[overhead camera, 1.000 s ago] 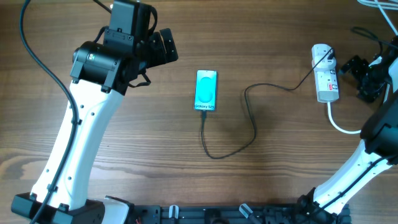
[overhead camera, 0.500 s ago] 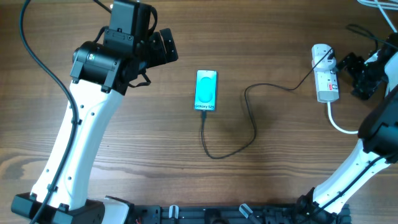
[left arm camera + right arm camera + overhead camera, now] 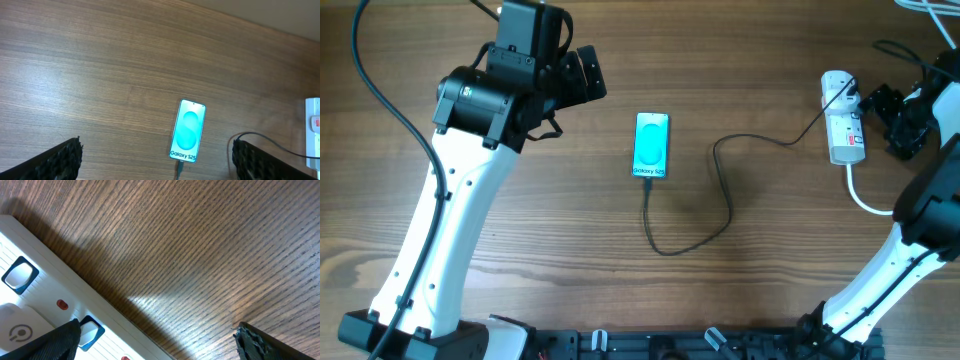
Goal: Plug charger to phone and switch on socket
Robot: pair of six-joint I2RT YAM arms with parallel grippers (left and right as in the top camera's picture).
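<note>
Since 1.0 s ago: right gripper [image 3: 882, 108] has moved in toward the socket [image 3: 844, 135] and now sits just beside its right edge; contact cannot be told from overhead. Left arm, phone [image 3: 651, 146] and charger [image 3: 725, 200] lie unchanged.

Right wrist view: fingers spread wide, nothing between them but bare table [image 3: 770, 280] and the socket's edge with a switch. The socket fills the lower-left corner of that view, next to the left finger [image 3: 55, 340].

Left gripper [image 3: 588, 75] hangs above the table, up and left of the phone, well apart from it. Its fingers are also spread wide and hold nothing.

Phone lies flat at table centre, screen up, turquoise, reading "Galaxy S25". The charger's thin black cable meets its lower edge, loops down and right, then climbs to a black plug [image 3: 850, 92] seated in the socket's top end. A thick white lead [image 3: 865, 200] curves off the socket's lower end toward the right arm.

Socket is white and elongated. Up close it shows framed rocker switches [image 3: 20, 274] and small red marks [image 3: 61, 304].
</note>
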